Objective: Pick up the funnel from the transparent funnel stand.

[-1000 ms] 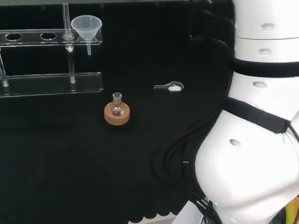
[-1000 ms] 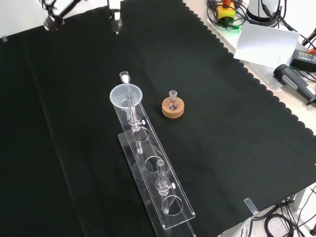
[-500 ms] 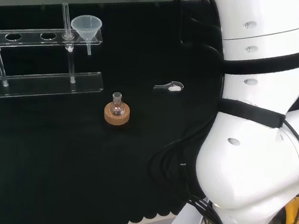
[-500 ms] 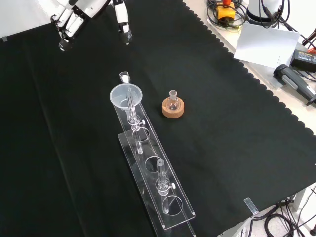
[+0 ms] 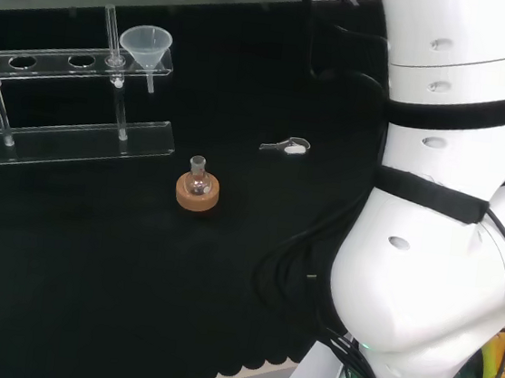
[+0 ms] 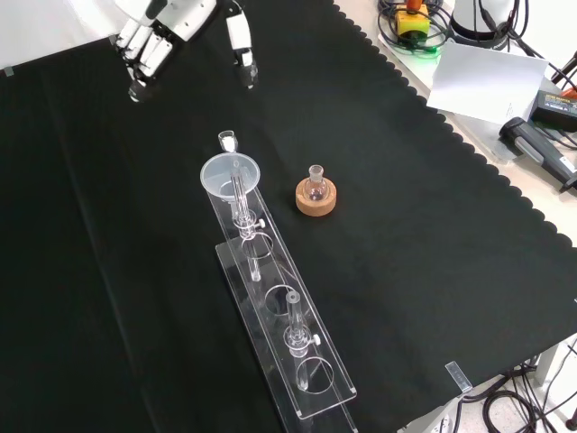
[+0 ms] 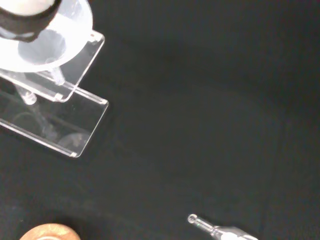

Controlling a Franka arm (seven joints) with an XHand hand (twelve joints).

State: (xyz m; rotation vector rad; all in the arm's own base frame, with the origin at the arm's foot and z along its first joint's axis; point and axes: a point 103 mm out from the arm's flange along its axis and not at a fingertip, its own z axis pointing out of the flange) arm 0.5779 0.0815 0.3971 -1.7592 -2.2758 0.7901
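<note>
In the front view, the black and white robot hand (image 6: pixel 171 23) hangs at the top left with fingers spread and relaxed, holding nothing, well apart from the translucent plastic funnel (image 6: pixel 230 174) below it. The funnel sits in the end hole of the clear acrylic funnel stand (image 6: pixel 297 361). To its right, a small round glass flask (image 6: pixel 315 185) rests on a cork ring (image 6: pixel 315 199) on the black cloth (image 6: pixel 424 234).
</note>
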